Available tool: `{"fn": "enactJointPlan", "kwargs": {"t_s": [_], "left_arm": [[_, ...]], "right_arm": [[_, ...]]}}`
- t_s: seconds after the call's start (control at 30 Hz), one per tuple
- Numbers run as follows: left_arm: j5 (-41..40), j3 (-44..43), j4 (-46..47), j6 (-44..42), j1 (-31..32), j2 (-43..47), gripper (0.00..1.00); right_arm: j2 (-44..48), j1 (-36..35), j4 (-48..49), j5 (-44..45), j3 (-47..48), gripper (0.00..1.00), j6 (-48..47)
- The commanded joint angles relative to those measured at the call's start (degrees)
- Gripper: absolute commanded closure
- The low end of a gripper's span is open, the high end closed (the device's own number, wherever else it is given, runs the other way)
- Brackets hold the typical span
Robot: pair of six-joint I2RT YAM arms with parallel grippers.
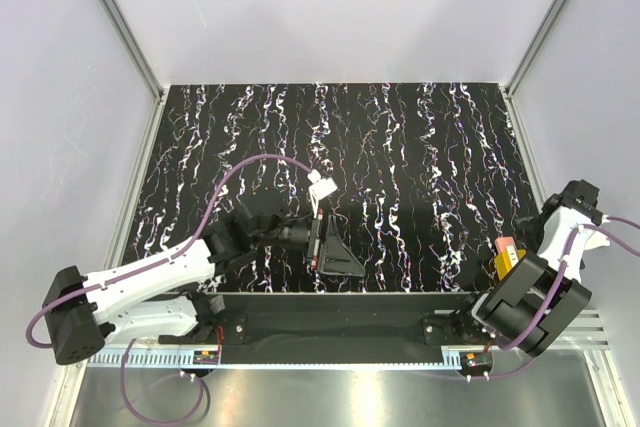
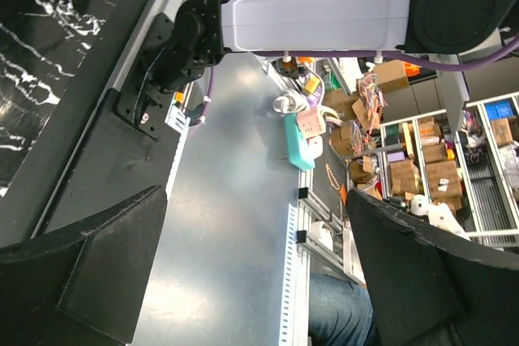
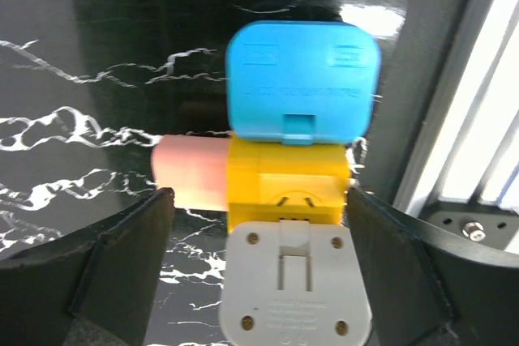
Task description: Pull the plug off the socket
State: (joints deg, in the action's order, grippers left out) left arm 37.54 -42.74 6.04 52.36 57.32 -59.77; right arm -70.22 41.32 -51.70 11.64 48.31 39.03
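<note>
Blue plastic plug [image 3: 302, 79] seated in yellow socket block [image 3: 288, 180], unpulled | flanked by wide-open right gripper [image 3: 259, 200], nothing gripped | left gripper [image 2: 255, 200] open, empty

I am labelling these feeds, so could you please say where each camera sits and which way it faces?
Top external: above and behind the bases, looking down on the table; left arm and right arm show.
Left wrist: at the left gripper, facing back past the table's near edge into the lab; open fingers and a white arm link show.
Right wrist: at the right gripper, facing down at the yellow socket and blue plug; open fingers show.
Shared: top and right wrist both see the yellow socket.
</note>
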Motion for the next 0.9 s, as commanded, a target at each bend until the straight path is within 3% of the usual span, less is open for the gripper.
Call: {"fn": "enactJointPlan", "kwargs": {"t_s": [0.0,0.1,0.7,0.87], "left_arm": [[3.06,-2.0,6.17,0.11,-0.28,-0.7,0.02],[3.33,-1.82,7.57,0.64,-0.37,-0.96,0.03],[3.33,-0.85,7.5,1.43,-0.98,0.79,0.04],[3.07,-1.38,5.74,0.47,-1.33,1.15,0.04]], "right_arm": [[0.17,1.04,-3.57,3.65,1.25,0.1,1.75],[0.43,1.04,-4.81,6.29,1.96,0.15,2.46],[-1.06,1.13,1.86,7.43,-2.87,0.16,4.39],[-0.36,1.22,3.8,7.26,-4.37,0.23,4.66]]}}
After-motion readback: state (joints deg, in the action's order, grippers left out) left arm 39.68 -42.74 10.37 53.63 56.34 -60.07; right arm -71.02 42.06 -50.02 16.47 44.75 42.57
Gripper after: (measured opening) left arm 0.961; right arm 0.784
